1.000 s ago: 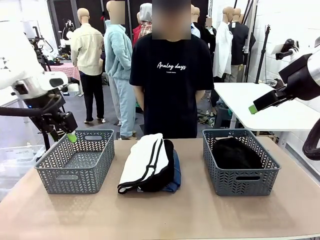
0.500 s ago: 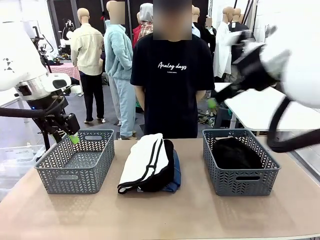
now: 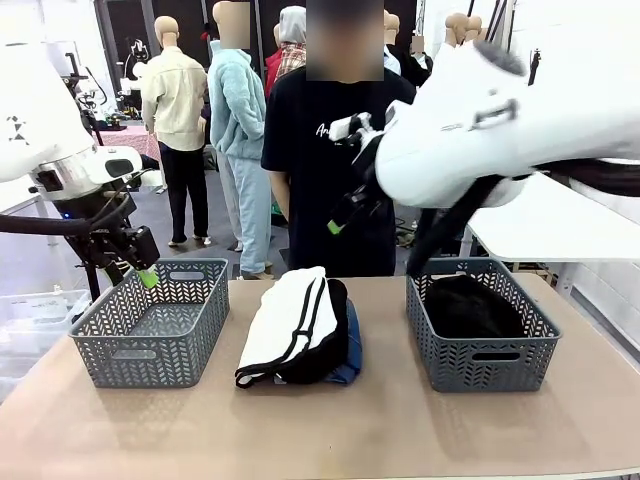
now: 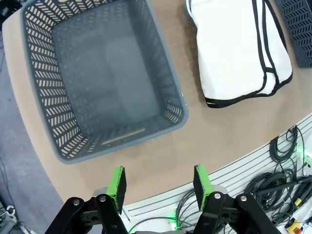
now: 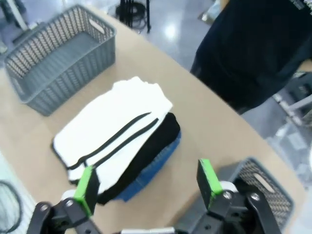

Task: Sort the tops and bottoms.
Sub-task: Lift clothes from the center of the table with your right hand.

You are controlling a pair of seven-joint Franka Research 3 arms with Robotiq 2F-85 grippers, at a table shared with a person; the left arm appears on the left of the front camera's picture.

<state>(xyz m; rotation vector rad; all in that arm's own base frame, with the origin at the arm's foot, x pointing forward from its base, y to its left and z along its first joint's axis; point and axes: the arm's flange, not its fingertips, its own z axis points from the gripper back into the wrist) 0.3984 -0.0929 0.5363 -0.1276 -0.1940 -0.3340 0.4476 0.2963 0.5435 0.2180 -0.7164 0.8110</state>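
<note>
Centrally on the table (image 3: 330,430), between two grey baskets and near its far edge, lies a folded pile. The white top (image 3: 285,320) (image 4: 234,48) (image 5: 112,126) with thin black edging is uppermost, a black top (image 3: 335,335) (image 5: 146,151) lies under it, and the blue denim jeans (image 3: 350,352) (image 5: 157,166) are at the bottom, their edge showing along the pile's right side. A person (image 3: 300,170) in a black T-shirt stands just behind the far edge. The right basket (image 3: 480,365) (image 5: 263,187) holds a bunched black garment (image 3: 470,305). The left basket (image 3: 150,350) (image 4: 170,83) (image 5: 58,63) stands toward the table's left edge, apart from the pile. The left gripper (image 3: 142,270) (image 4: 158,183) hangs by that basket's far left corner, its jaws apart with nothing between them. The right gripper (image 3: 342,218) (image 5: 146,184) is raised high in front of the person's torso, looking down on the pile, its jaws spread wide and gripping nothing.
</note>
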